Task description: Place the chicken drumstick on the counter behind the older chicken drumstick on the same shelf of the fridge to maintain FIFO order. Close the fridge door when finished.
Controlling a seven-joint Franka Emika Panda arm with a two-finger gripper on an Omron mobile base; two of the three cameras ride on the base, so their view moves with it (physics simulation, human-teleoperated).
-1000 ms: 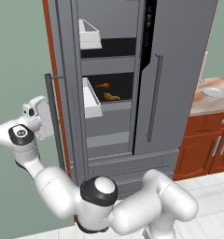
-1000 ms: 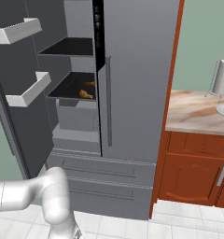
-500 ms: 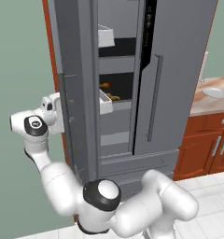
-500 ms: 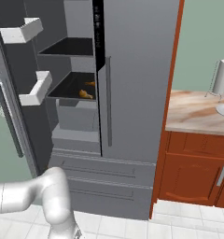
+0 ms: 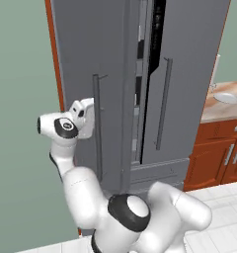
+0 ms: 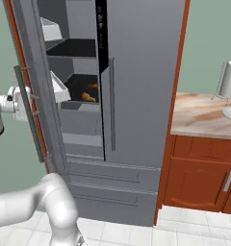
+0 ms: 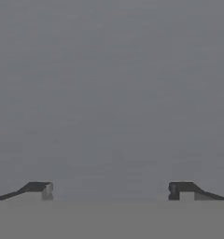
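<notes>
Chicken drumsticks: one [image 6: 88, 97] at the front edge of the fridge's black shelf [image 6: 74, 91], a second [image 6: 92, 86] behind it towards the back edge. Fridge [image 6: 136, 96]: left door [image 5: 91, 74] still partly open, wide gap at the centre strip. Gripper [image 7: 109, 190]: fingers [image 7: 39, 189] spread wide, empty, against the plain grey door face beside its bar handle [image 5: 97, 128]. Surface [image 6: 204, 115]: beige marble, paper towel roll [image 6: 229, 79] standing near its back edge.

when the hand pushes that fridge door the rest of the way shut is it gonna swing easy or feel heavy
Probably heavy but free-swinging: the fridge door is a tall rigid slab carrying white bins, so it should pivot stiffly without flexing. The hand, fingers spread, sits flat against its outer face near the bar handle, so slipping seems unlikely.
</notes>
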